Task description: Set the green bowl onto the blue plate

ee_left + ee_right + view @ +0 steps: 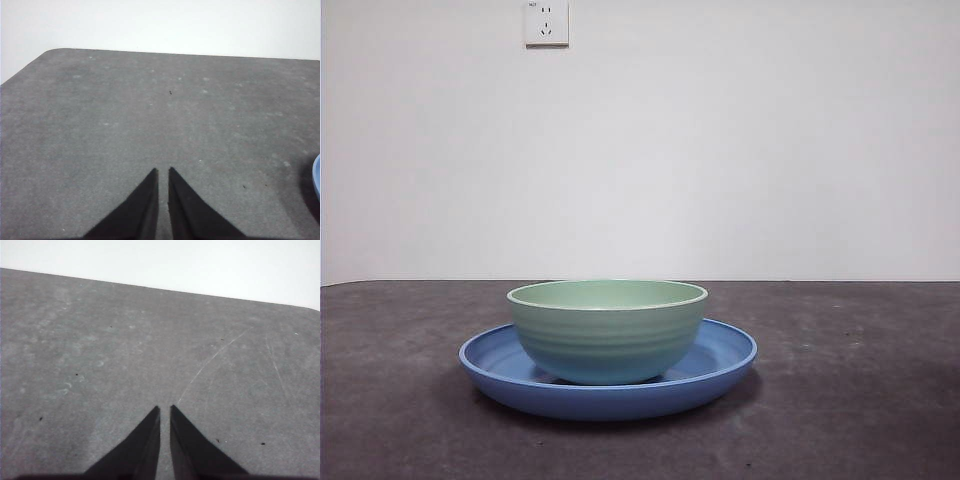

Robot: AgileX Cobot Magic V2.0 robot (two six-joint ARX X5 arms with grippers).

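Front view: green bowl (607,330) seated upright inside blue plate (608,368) mid-tabletop (860,400), task judged complete; left gripper (163,172) nearer, plate rim beside it; right gripper (165,410) apart; both jaws together, empty.

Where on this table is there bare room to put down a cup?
Bare dark table lies on both sides of the blue plate, and under both waiting grippers. Only the middle is taken: the green bowl sits on the plate.
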